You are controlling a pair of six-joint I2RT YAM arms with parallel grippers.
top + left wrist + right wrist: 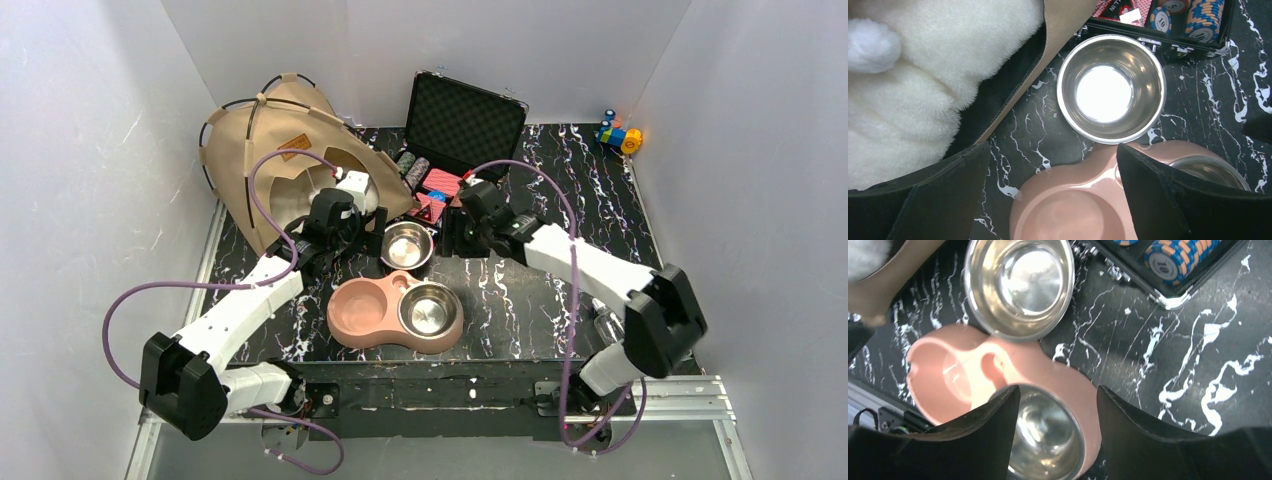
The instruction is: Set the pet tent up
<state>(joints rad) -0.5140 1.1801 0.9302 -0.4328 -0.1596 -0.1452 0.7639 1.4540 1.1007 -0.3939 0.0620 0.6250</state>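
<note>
The left hand (1050, 152) hangs wide open and empty above a loose steel bowl (1110, 87) and a pink feeder (1073, 205). The right hand (1055, 392), jaws apart, grips nothing. The pet tent (262, 150) sits at the bench's (560, 290) far left, a white cushion (913, 85) inside.

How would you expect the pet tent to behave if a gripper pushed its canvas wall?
Its wall would probably give: the pet tent is tan fabric over thin black poles. It looks light for its size, so it may slide or tip on the smooth table. The white cushion inside might steady it slightly.
</note>
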